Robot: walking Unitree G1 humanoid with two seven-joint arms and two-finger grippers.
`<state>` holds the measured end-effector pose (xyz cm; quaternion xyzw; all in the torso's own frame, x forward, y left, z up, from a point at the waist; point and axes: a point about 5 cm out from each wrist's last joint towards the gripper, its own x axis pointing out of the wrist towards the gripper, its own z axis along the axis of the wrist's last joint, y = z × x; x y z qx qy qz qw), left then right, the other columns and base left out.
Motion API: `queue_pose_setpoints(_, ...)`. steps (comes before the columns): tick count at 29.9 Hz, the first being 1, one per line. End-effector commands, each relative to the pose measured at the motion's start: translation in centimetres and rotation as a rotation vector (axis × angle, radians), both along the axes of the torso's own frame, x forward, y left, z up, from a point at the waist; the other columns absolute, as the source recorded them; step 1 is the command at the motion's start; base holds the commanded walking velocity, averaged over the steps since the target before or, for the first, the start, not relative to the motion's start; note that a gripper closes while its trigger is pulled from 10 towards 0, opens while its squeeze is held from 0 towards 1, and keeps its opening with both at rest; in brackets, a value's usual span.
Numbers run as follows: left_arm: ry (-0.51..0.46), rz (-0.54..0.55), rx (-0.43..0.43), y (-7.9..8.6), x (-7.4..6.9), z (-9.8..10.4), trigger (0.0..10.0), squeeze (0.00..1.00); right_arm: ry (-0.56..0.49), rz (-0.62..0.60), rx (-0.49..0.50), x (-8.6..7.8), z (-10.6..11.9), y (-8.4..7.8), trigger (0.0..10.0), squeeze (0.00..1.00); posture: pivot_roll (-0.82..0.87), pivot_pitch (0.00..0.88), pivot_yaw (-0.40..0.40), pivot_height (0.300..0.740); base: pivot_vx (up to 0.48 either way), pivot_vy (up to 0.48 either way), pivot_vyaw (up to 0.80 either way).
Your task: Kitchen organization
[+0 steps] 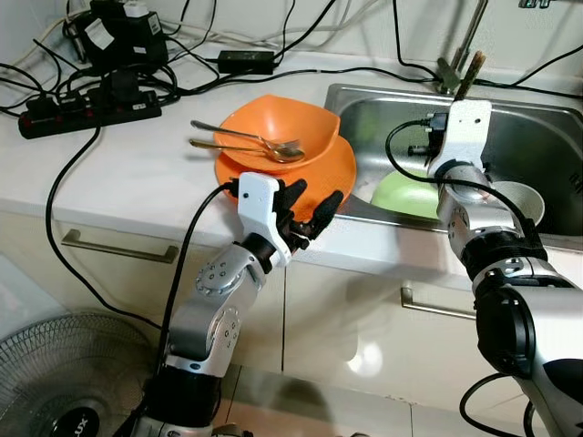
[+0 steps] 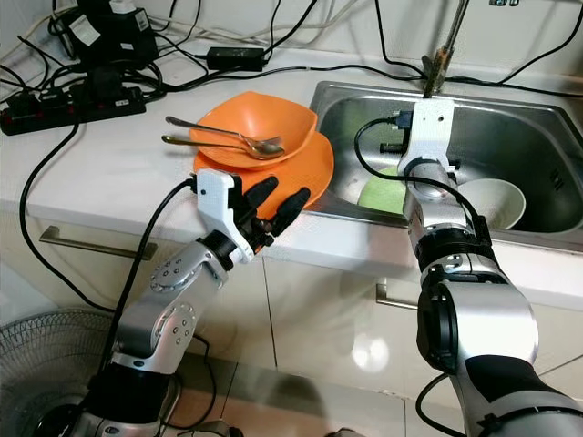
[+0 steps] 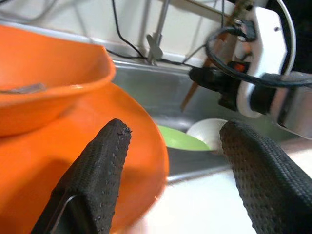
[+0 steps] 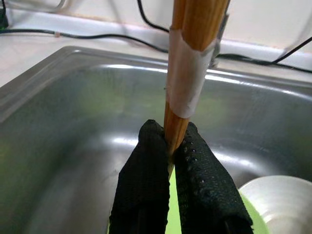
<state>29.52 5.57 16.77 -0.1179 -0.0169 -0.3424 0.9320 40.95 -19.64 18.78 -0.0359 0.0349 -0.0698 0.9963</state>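
Nearest me, my left gripper (image 1: 314, 211) sits at the front edge of the counter (image 1: 137, 173), its two black fingers (image 3: 100, 170) spread wide apart and holding nothing. Just beyond them lies an orange plate (image 1: 332, 173), its rim touching or almost touching the fingertips, with an orange bowl (image 1: 278, 127) resting on top. A fork and a spoon (image 1: 246, 144) lie across the bowl, long handles pointing toward my left side.

To the right and farther back, my right gripper (image 4: 170, 146) is over the steel sink (image 2: 519, 118), its fingers pinched tight on a pair of wooden chopsticks (image 4: 187, 63) bound with pale tape. The sticks stand nearly upright — their long axis runs straight up from the fingertips. Below them in the basin rest a green dish (image 2: 381, 193) and a white bowl (image 2: 492, 202), side by side.

I judge the sticks need setting down somewhere; the orange stack lies to the left of that gripper, across the sink rim, with my left arm nearer to it.

At the far back — a black power strip (image 1: 86, 114) and tangled cables (image 1: 228, 45) along the wall.
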Motion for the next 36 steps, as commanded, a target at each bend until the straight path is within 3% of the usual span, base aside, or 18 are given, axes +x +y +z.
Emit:
queue_pose_setpoints(1, 0.002, -0.039, 0.015, -0.5, -0.5, 0.0, 10.0, 0.00, 0.016, 0.003, 0.032, 0.2, 0.3, 0.2, 10.0, 0.00, 0.15, 0.069, -0.015, 0.740, 0.000, 0.000, 0.00)
queue_pose_setpoints(9, 0.027, -0.071, 0.024, -1.0, -1.4, -0.5, 10.0, 0.00, 0.117, 0.013, 0.049, -0.3, -1.8, 0.4, 10.0, 0.00, 0.16, 0.075, -0.031, 0.740, 0.000, 0.000, 0.00)
queue_pose_setpoints(28, 0.040, -0.079, 0.033, -1.1, -1.8, -0.7, 10.0, 0.00, 0.178, 0.043, 0.049, -0.9, -3.9, 1.3, 10.0, 0.00, 0.19, 0.059, -0.038, 0.740, 0.000, 0.000, 0.00)
queue_pose_setpoints(29, 0.039, -0.078, 0.035, -1.0, -1.8, -0.6, 10.0, 0.00, 0.180, 0.049, 0.052, -0.9, -4.0, 1.5, 10.0, 1.00, 0.19, 0.051, -0.035, 0.740, 0.000, 0.000, 0.00)
queue_pose_setpoints(36, 0.037, -0.077, 0.037, -0.9, -1.6, -0.4, 10.0, 0.00, 0.170, 0.061, 0.059, -0.8, -3.8, 1.8, 10.0, 1.00, 0.19, 0.047, -0.032, 0.740, 0.000, 0.000, 0.00)
